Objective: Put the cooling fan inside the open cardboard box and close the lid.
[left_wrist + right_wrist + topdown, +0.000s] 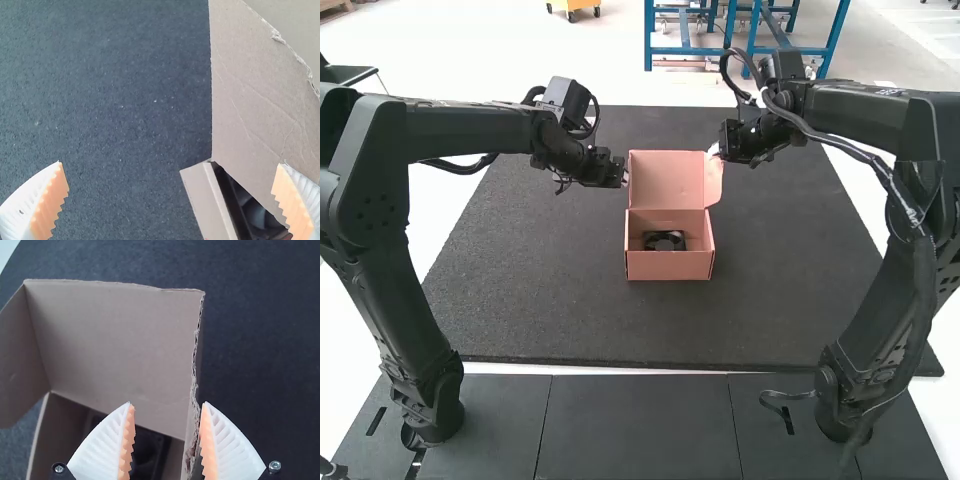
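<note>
High view, box: pink cardboard, mid-mat, its top open.
High view, lid: stands upright from the box's far edge, with its right side flap bent.
High view, fan: black, lying flat on the box floor.
High view, mat: dark and square, under the box.
High view, left gripper: just beside the lid's left edge, level with the lid; finger spread hard to judge from here.
High view, right gripper: at the lid's far right corner, against the bent flap.
Left wrist view, left gripper: released, with the white ribbed fingers spread wide and nothing between the orange pads.
Left wrist view, lid: plain card face with a ragged upper edge, near one finger.
Left wrist view, box: one wall's top edge and corner, below the lid.
Left wrist view, fan: dark frame within that corner.
Left wrist view, mat: bare and speckled, left of the box.
Right wrist view, right gripper: fingers parted, not clenched, straddling the lid's torn right edge; one pad lies close to the card, the other stands clear.
Right wrist view, lid: inner face, with its left flap angled inward.
Right wrist view, fan: dim dark shape low in the box, detail not legible.
Right wrist view, mat: right of the lid.
</note>
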